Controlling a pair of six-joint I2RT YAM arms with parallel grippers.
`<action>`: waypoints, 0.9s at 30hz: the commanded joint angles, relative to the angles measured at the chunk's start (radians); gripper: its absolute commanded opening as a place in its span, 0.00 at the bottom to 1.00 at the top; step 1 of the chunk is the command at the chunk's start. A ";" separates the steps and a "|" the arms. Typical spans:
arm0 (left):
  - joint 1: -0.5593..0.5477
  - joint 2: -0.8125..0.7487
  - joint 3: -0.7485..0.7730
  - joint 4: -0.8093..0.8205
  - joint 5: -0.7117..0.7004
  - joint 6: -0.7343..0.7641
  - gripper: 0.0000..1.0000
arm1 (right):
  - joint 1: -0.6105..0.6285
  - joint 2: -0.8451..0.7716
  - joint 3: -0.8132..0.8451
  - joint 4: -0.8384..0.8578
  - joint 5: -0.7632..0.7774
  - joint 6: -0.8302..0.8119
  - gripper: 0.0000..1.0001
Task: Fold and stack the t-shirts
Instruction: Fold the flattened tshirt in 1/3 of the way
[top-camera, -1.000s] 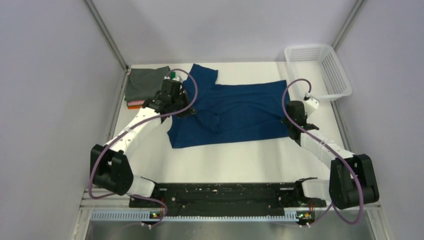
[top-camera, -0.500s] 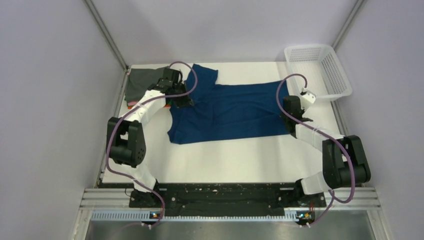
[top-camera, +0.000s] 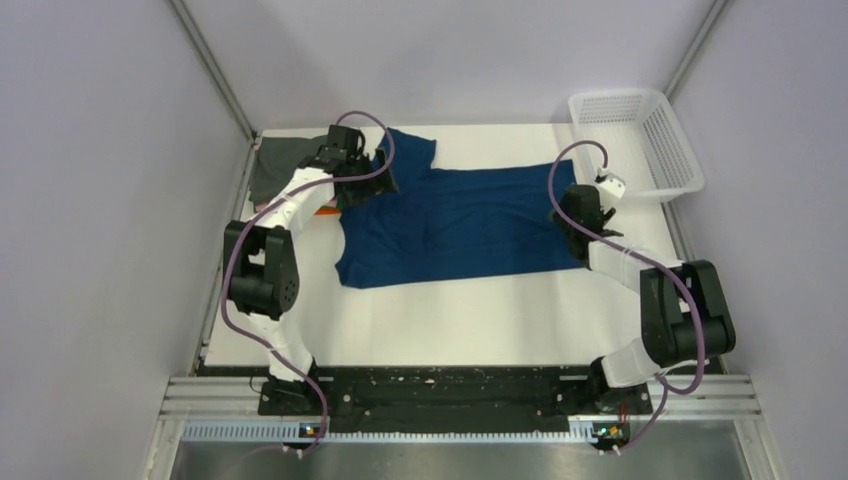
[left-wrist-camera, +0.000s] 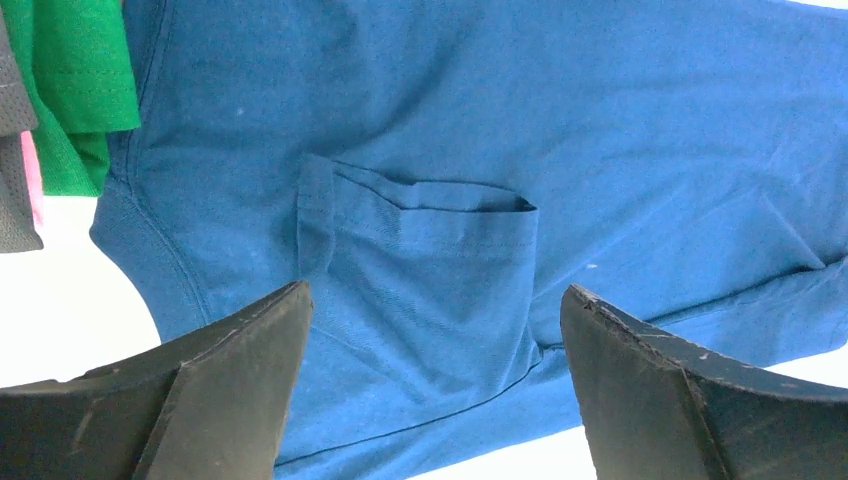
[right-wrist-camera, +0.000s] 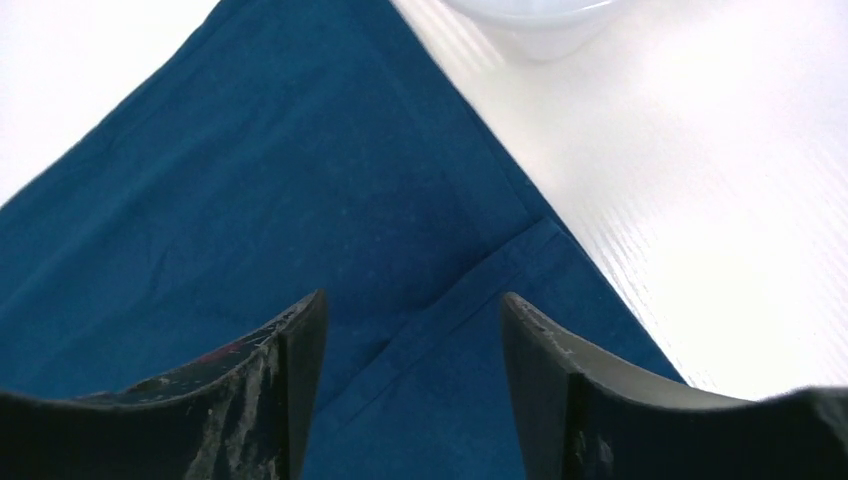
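Note:
A navy blue t-shirt (top-camera: 460, 225) lies spread across the middle of the white table, plain side up. My left gripper (top-camera: 383, 182) hangs over its left end near the sleeve and is open. In the left wrist view, the left gripper (left-wrist-camera: 435, 300) has only the blue sleeve fold (left-wrist-camera: 420, 260) below its jaws. My right gripper (top-camera: 563, 215) is open over the shirt's right edge. In the right wrist view, the hem (right-wrist-camera: 470, 290) runs under the right gripper (right-wrist-camera: 412, 300), untouched. A stack of folded shirts (top-camera: 285, 165), grey on top, sits at the back left.
A white mesh basket (top-camera: 640, 140) stands at the back right corner, and its rim (right-wrist-camera: 530, 20) shows in the right wrist view. Green (left-wrist-camera: 80, 80) and pink (left-wrist-camera: 35, 190) folded edges lie just left of the blue shirt. Walls close in on both sides.
Both grippers have gone from shut to open and let go of the blue shirt. Both arms drew the shirt toward the back, and it now lies flatter.

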 joint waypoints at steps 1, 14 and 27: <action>-0.001 -0.063 0.011 0.001 0.024 -0.002 0.99 | 0.007 -0.065 0.032 -0.006 -0.110 -0.012 0.73; -0.087 -0.212 -0.447 0.244 0.085 -0.128 0.99 | 0.162 0.003 -0.063 0.028 -0.329 0.000 0.99; -0.105 -0.377 -0.847 0.306 0.112 -0.224 0.99 | 0.164 -0.170 -0.274 -0.300 -0.366 0.153 0.99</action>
